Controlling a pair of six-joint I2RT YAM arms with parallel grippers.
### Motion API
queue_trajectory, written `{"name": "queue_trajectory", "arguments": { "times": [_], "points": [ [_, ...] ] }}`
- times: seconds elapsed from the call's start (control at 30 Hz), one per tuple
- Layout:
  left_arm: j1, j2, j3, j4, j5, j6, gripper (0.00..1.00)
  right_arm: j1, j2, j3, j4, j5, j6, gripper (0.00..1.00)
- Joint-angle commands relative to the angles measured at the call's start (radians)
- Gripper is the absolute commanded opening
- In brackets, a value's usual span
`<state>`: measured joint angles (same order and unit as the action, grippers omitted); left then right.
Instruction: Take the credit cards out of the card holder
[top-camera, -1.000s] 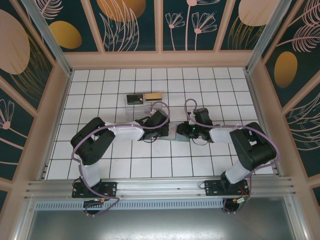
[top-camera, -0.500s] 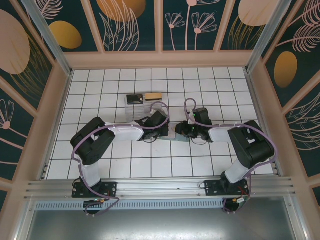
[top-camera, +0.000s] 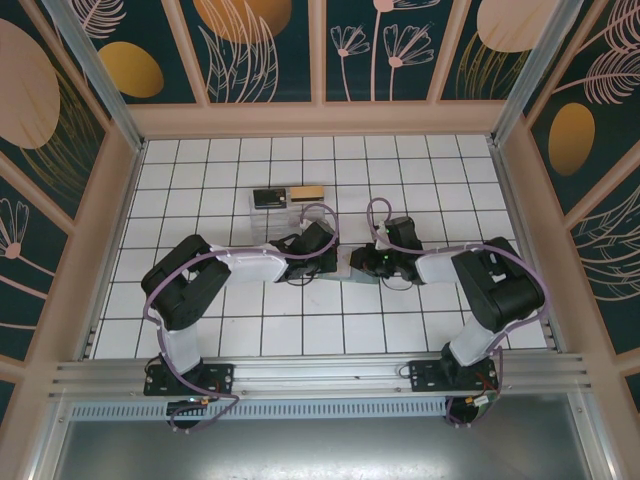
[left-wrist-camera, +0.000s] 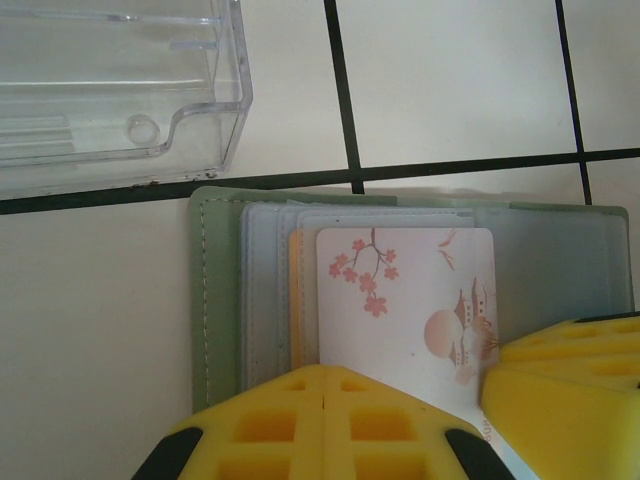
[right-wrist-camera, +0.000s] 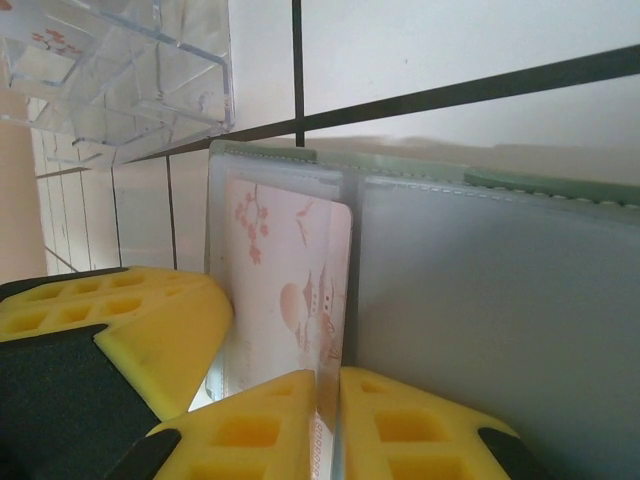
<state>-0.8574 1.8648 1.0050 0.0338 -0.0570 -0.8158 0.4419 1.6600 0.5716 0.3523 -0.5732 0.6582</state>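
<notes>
White tiled table (top-camera: 380, 330) holds a clear box (left-wrist-camera: 110, 90) just beside the card holder (left-wrist-camera: 215, 300). The left gripper (left-wrist-camera: 322, 410), pressed together, is low over the holder. The right gripper (right-wrist-camera: 328, 400) pinches a credit card (right-wrist-camera: 290, 270).

The holder (left-wrist-camera: 215, 300) lies open on the counter (top-camera: 200, 170) between the left tool (left-wrist-camera: 325, 385) and the right tool (right-wrist-camera: 328, 390). A card (left-wrist-camera: 400, 300) sits partly in its pocket, over a second card (left-wrist-camera: 295, 300), and the box (left-wrist-camera: 110, 90) stands just behind the holder, to the left.
</notes>
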Motion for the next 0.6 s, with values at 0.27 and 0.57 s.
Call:
{"name": "queue_trajectory", "arguments": {
  "times": [0.27,0.57],
  "points": [
    [-0.001,0.005,-0.026,-0.042,-0.008,-0.004,0.00,-0.001,0.002,-0.010,0.007,0.002,0.007,0.05],
    [-0.001,0.006,-0.027,-0.051,-0.021,0.000,0.00,-0.034,-0.031,-0.039,-0.022,0.013,-0.009,0.00]
  ]
}}
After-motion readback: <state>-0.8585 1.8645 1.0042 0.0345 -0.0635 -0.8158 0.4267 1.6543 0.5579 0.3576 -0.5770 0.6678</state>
